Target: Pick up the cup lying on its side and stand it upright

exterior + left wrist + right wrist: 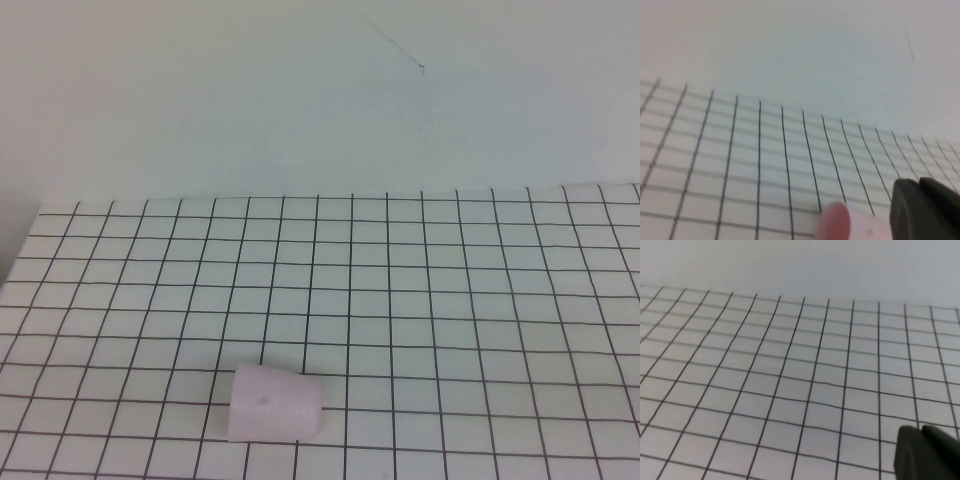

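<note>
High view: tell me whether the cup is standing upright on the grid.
No. The cup lies on its side on the grid mat, its curved side facing the camera; neither hand appears in that view.

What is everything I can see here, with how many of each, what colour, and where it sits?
cup: one, pale pink, lying on its side near the front edge of the table, a bit left of centre; its end also shows in the left wrist view.
table: one, white with a black grid of squares, filling the lower part of the high view.
wall: one, plain pale, behind the table.
left gripper: one, dark part showing only in the left wrist view, high above the table; absent from the high view.
right gripper: one, dark part showing only in the right wrist view, over bare grid; absent from the high view.
</note>
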You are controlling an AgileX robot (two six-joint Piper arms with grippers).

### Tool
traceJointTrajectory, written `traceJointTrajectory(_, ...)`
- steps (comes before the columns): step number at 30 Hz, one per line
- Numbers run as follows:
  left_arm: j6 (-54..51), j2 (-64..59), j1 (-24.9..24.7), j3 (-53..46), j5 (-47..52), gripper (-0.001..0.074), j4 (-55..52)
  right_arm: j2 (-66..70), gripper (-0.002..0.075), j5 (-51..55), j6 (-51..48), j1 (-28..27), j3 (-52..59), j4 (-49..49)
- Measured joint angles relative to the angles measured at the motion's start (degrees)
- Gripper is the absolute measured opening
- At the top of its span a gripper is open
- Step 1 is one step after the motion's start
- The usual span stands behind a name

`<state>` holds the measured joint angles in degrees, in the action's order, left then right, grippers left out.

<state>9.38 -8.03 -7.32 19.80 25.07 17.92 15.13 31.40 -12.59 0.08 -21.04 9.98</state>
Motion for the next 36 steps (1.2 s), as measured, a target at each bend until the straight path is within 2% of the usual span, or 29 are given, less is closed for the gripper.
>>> traceJointTrajectory(7,-4.42,-15.94,0.00,6.62,12.56,0.0001,13.32,2.37,-0.0001,-0.11,-7.37,0.00,0.98,6.20)
traceJointTrajectory(18,-32.13,-38.59,0.00,8.13,13.61,0.0017,32.17,2.37,-0.0001,-0.14,-7.50,0.00,0.98,6.32)
traceJointTrajectory(20,-36.62,-42.24,0.00,8.13,13.61,0.0074,36.31,2.37,-0.0001,-0.14,-7.50,0.00,0.98,6.32)
traceJointTrajectory(25,-45.74,-51.06,0.00,8.13,13.61,0.0373,49.53,2.37,-0.0001,-0.14,-7.50,0.00,0.98,6.32)
traceJointTrajectory(27,-48.19,-54.60,0.00,8.35,14.29,0.0447,52.90,2.37,-0.0001,-0.24,-7.50,0.00,0.98,6.32)
traceJointTrajectory(36,-54.61,-66.41,0.00,14.67,14.03,0.0463,53.72,2.37,-0.0001,-0.36,-7.50,0.00,0.98,6.32)
